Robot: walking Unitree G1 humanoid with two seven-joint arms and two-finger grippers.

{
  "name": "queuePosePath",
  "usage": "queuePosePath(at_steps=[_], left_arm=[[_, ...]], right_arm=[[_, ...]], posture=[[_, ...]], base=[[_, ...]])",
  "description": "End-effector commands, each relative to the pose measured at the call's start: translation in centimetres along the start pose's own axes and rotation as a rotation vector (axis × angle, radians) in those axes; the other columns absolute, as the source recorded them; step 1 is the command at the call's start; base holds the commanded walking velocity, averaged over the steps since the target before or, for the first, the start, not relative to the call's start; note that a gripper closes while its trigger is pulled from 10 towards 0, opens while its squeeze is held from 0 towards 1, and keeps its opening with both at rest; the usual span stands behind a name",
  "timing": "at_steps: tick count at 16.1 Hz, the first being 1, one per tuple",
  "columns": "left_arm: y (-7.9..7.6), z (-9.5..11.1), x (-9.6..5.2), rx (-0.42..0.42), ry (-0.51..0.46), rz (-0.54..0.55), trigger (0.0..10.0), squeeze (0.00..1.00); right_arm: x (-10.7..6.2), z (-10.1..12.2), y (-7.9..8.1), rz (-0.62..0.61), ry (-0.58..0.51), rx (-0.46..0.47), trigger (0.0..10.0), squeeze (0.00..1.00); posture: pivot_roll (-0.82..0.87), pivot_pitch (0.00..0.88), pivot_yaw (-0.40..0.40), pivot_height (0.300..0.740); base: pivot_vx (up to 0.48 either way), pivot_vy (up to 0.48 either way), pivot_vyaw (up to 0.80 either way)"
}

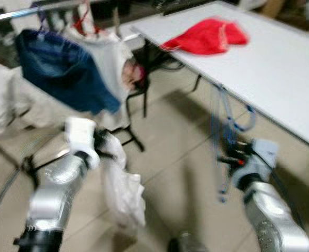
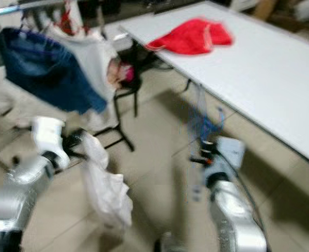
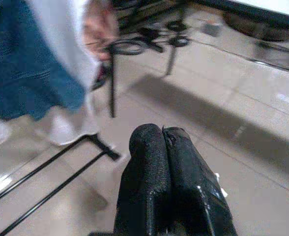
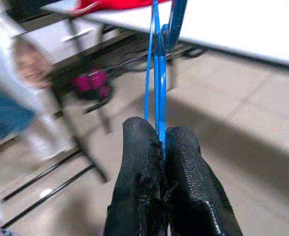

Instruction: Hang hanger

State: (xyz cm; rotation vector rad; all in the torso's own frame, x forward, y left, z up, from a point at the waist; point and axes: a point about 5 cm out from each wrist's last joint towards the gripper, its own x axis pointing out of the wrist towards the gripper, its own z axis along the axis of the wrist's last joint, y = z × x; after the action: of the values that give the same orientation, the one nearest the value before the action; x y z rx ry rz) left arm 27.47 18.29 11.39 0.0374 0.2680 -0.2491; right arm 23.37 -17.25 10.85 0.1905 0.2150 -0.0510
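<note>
My right gripper (image 4: 159, 142) is clenched on the blue hanger (image 4: 157, 64), its long axis rising upright from my fingers; the clothes rail (image 1: 18, 14) lies ahead to my left; my left gripper (image 3: 164, 142) pinches white cloth (image 1: 124, 191).

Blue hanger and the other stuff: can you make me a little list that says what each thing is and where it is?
hanger: blue, pinched in the right gripper, held up near the table edge
left gripper: shut on a white cloth that hangs down toward the floor
table: white, on the robot's right
red cloth: lying on the table
rack: ahead on the left, with a blue garment and a white garment hanging
picture: blurred
</note>
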Motion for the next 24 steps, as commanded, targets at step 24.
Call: queuePosePath(at_steps=[24], left_arm=[[-1.6, 2.6, 1.3, -0.015, -0.182, -0.003, 10.0, 0.00]], right_arm=[[0.3, 1.6, 1.2, 0.134, -0.037, -0.110, 10.0, 0.00]], posture=[[-0.20, 0.004, -0.014, 0.740]], base=[[0.000, 0.000, -0.80]])
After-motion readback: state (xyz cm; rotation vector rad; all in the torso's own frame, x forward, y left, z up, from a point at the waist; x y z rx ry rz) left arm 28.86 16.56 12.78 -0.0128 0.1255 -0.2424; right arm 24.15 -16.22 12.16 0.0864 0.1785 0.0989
